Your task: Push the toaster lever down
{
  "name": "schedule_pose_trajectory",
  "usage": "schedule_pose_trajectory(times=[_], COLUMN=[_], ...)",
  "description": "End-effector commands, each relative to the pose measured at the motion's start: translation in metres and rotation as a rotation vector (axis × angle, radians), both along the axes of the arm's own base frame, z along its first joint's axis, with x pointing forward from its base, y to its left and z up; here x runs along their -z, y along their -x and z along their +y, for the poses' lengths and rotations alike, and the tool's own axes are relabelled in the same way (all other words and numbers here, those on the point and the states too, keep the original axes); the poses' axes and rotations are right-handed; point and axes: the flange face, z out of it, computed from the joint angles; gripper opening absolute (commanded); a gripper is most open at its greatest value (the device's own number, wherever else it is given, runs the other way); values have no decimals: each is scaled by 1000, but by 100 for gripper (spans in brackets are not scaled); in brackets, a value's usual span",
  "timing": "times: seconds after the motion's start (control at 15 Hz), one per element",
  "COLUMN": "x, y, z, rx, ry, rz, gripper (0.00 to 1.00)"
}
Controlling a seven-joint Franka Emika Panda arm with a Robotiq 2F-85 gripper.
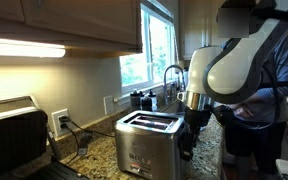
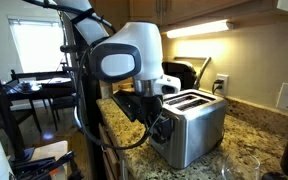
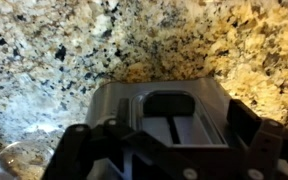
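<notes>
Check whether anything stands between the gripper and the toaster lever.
Nothing visible does. The gripper hangs right beside the narrow end of the toaster, jaws open. In the wrist view the lever sits straight ahead between the jaws, with only granite counter beyond it.

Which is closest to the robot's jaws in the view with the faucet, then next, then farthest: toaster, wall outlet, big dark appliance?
1. Toaster, right alongside.
2. Wall outlet, on the wall beyond it.
3. Dark appliance, at the picture's far edge.
</notes>
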Motion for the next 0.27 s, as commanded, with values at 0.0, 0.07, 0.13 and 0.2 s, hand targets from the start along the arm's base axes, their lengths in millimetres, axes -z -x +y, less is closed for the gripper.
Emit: schedule_pose_trajectory(times=[0.0,0.07,0.13,0.2], x=[0,1,2,2], y=[0,0,0,0], z=[0,0,0,0], rx=[1,1,1,1], ry=[0,0,0,0], rz=[2,4,6,7], gripper=[100,100,100,100])
